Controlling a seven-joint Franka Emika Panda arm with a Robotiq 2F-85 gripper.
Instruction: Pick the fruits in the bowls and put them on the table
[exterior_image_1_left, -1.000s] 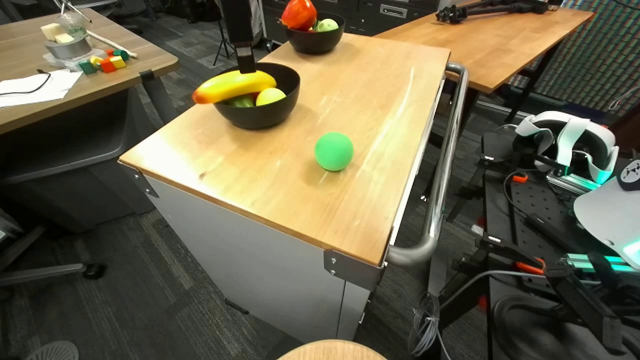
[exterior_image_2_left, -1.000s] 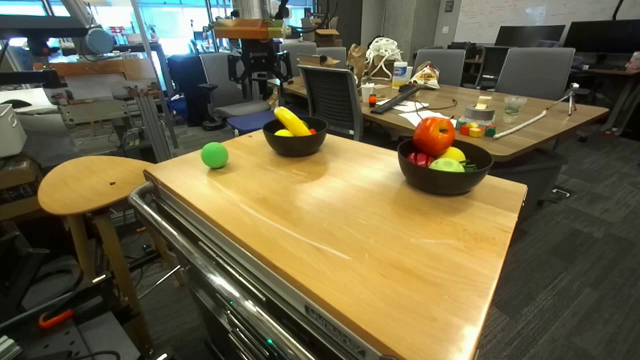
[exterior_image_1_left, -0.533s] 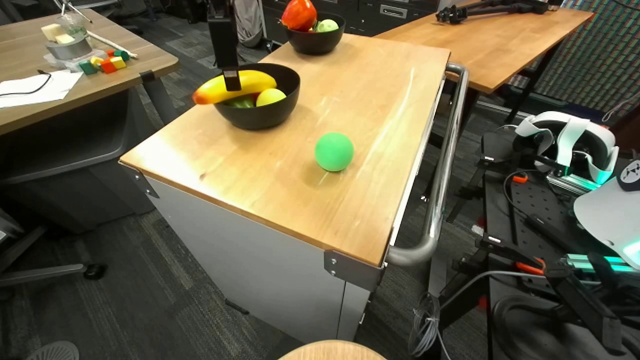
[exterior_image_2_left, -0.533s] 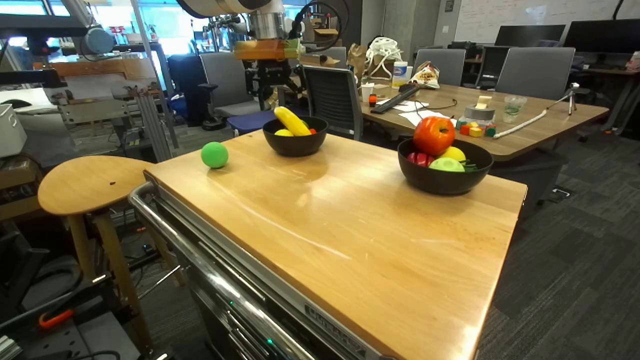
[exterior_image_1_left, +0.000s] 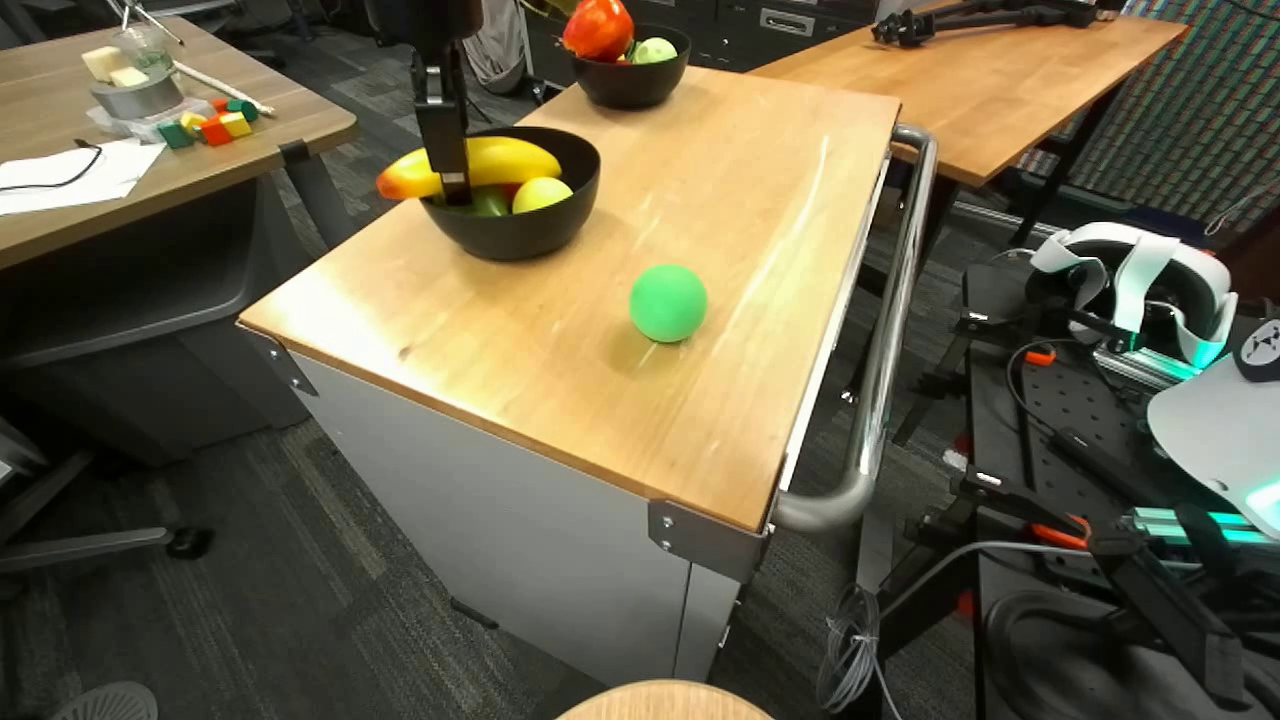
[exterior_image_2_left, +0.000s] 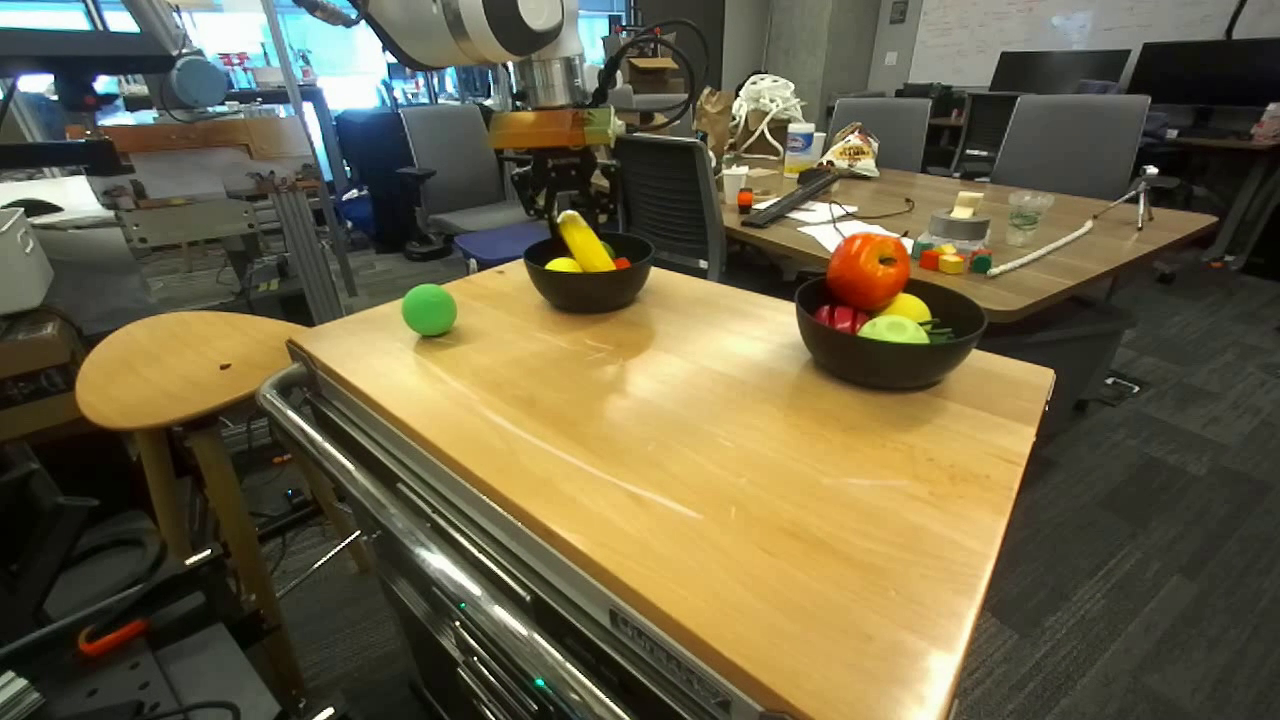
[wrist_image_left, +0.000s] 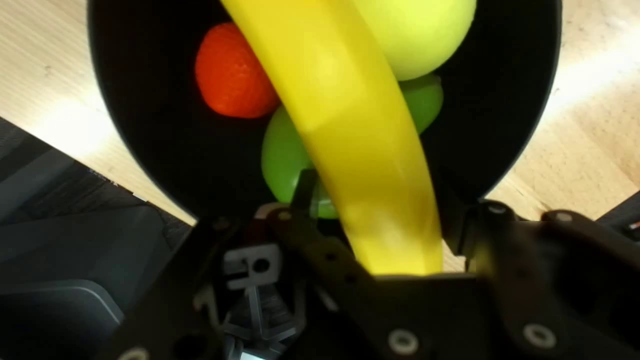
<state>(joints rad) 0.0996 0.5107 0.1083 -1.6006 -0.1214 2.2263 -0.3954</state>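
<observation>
Spreading beneath the gripper (wrist_image_left: 378, 198), the table (exterior_image_1_left: 560, 380) carries a near bowl (exterior_image_1_left: 515, 235), under the gripper, and a far bowl (exterior_image_2_left: 888, 365), well apart. The banana (wrist_image_left: 355, 117) lies between the gripper's fingers (exterior_image_1_left: 449, 155); whether it is gripped, I cannot tell. Apart from the gripper sits the green ball (exterior_image_1_left: 668, 303); below the gripper, the near bowl holds small fruits (wrist_image_left: 235, 72).

The wood surface (exterior_image_2_left: 640, 450), a metal bar (exterior_image_1_left: 894, 300) along one side, carries a black bowl (exterior_image_2_left: 588, 297), a second bowl (exterior_image_2_left: 886, 364) well apart, and a green ball (exterior_image_1_left: 668, 303), apart from both and nearer the bar.
</observation>
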